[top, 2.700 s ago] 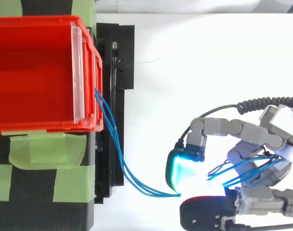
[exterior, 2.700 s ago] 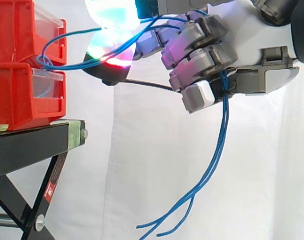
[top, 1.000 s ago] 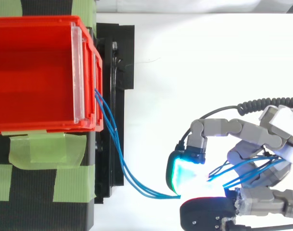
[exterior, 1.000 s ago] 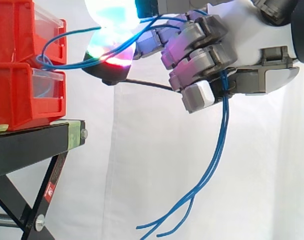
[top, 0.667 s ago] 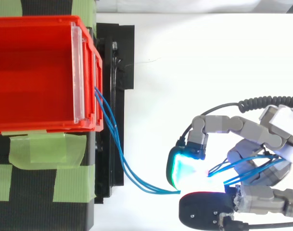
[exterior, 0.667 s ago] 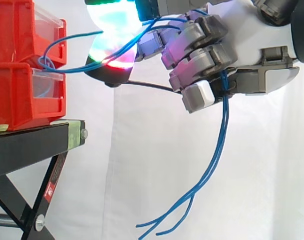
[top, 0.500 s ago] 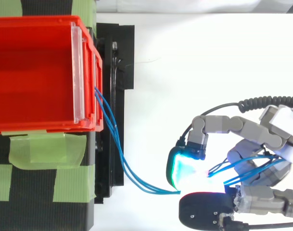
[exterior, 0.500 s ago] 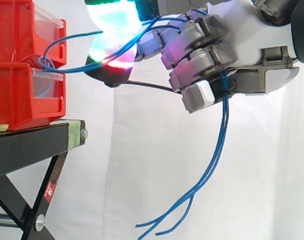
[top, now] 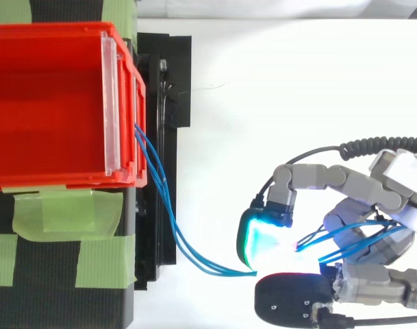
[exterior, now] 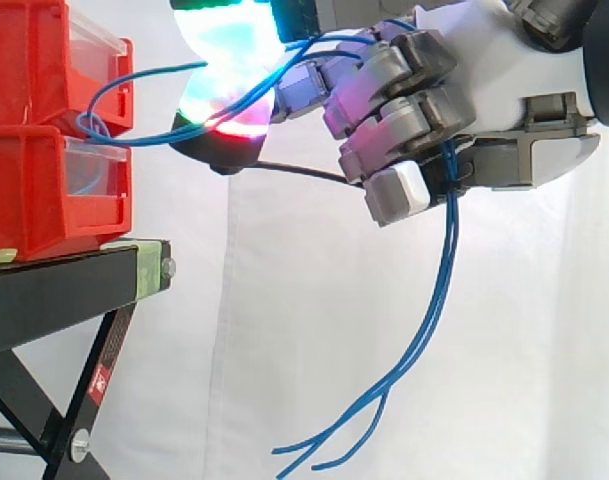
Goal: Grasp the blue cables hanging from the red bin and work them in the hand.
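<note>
Thin blue cables, several strands, leave the front of the lower red bin in a small loop. They sag across the open gap to my hand, where they are pinched between my glowing pads. They then thread through my curled fingers and hang below the hand in a loose bundle, the free ends splaying apart.

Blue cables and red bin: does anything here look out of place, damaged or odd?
Nothing looks damaged or spilled. The blue cables run from the red bin to the hand, whose curled fingers hold them; their loose ends hang free below it. Only the green tape beside the bin is wrinkled and crooked.
</note>
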